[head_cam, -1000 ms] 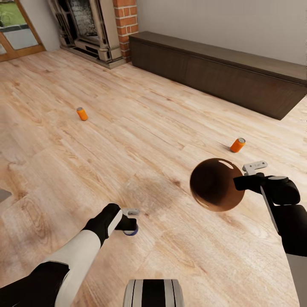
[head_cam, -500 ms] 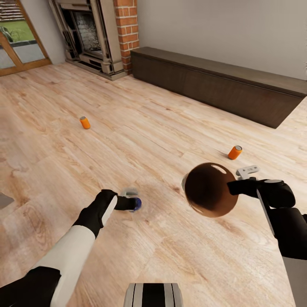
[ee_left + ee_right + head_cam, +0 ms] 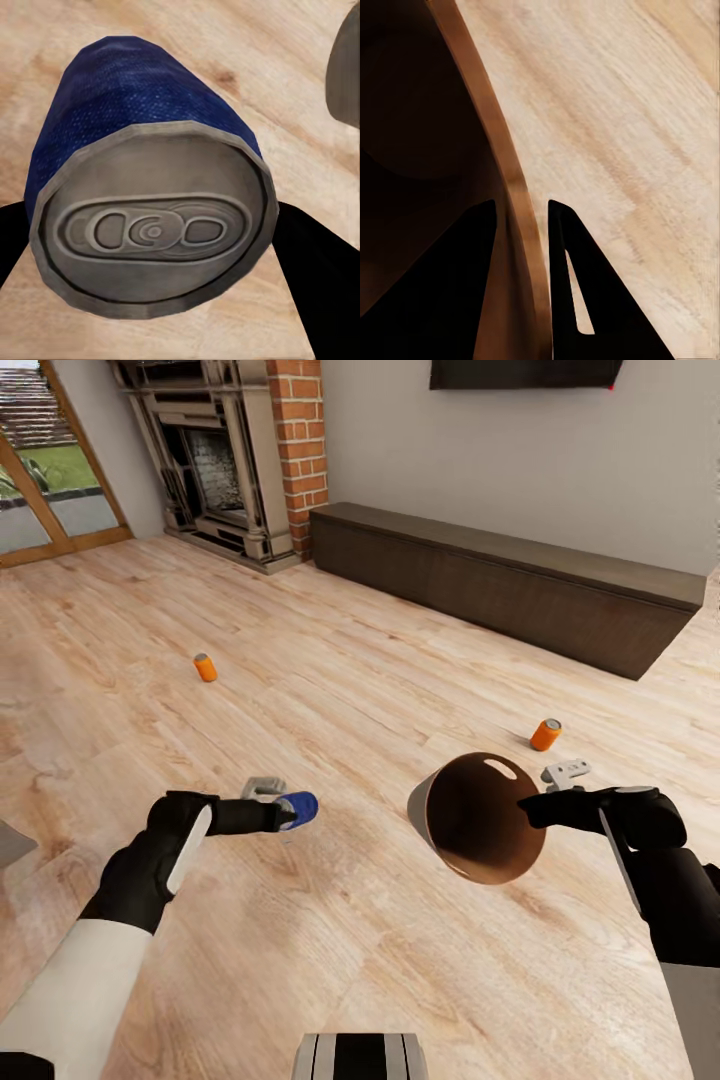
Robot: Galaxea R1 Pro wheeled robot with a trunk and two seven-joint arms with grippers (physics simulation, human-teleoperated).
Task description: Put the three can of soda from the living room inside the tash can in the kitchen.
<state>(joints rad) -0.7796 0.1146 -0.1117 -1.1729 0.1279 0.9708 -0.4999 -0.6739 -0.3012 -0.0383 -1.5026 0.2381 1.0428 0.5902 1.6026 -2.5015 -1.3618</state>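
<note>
Two orange cans of soda lie on the light wood floor, one at the left [image 3: 205, 667] and one at the right [image 3: 545, 734], just beyond my right hand. My left gripper [image 3: 285, 812] is shut on a blue can [image 3: 298, 808] with a silver-grey end; in the left wrist view this can [image 3: 150, 217] sits between the black fingers [image 3: 307, 277]. My right gripper [image 3: 530, 810] is shut on the rim of the trash can [image 3: 480, 817], held tilted above the floor with its copper-brown inside facing me. In the right wrist view the rim [image 3: 502, 165] runs between the fingers [image 3: 570, 255].
A red-brick and stone fireplace [image 3: 225, 470] stands at the back left, beside wood-framed glass doors [image 3: 50, 490]. A long low dark-brown cabinet [image 3: 520, 580] runs along the far wall under a dark screen [image 3: 525, 372]. Open wood floor lies between me and the cans.
The head view has tilted up, showing more wall. My left arm has lifted and swung left with the blue can. The trash can has tipped, so its pale grey outside shows.
</note>
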